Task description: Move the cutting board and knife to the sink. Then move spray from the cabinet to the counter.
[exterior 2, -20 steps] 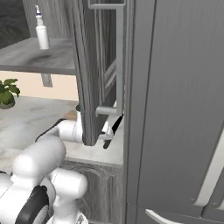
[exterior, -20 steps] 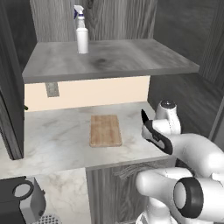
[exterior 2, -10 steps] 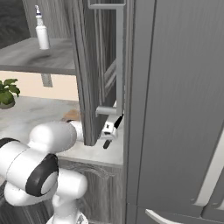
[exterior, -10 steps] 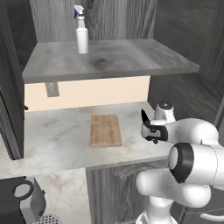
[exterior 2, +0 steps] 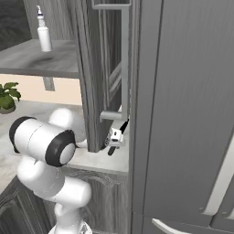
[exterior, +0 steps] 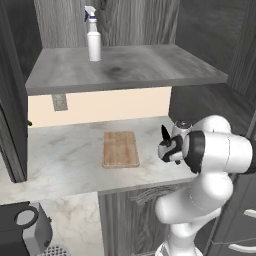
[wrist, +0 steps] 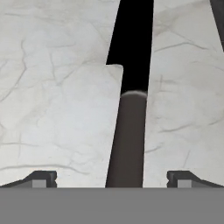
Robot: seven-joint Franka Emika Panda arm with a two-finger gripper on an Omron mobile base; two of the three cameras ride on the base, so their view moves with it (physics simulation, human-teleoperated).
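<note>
The black knife (wrist: pixel 131 43) lies on the pale marbled counter (exterior: pixel 65 160), blade pointing away from the hand; its tip (exterior: pixel 164 133) pokes out behind the wrist. My gripper (wrist: pixel 111 179) hangs low over the handle, open, one fingertip (wrist: pixel 39 178) on each side of it and neither touching. The wooden cutting board (exterior: pixel 120 149) lies flat just left of the hand. Up on the grey cabinet shelf (exterior: pixel 130 70) stands the white spray (exterior: pixel 93 35), upright at the back left. The gripper (exterior 2: pixel 116 137) also shows beside the cabinet door. The sink is out of view.
The tall dark cabinet door (exterior 2: pixel 98 68) stands open right against the hand's side. Another dark door (exterior: pixel 12 100) flanks the counter on the left. A wall outlet (exterior: pixel 60 102), a potted plant (exterior 2: pixel 7 98) and a dark appliance (exterior: pixel 22 230) lie around the edges.
The hand has come down and slightly left over the knife while the elbow swung up and right. The jaws stayed open; knife, board and spray have not moved.
</note>
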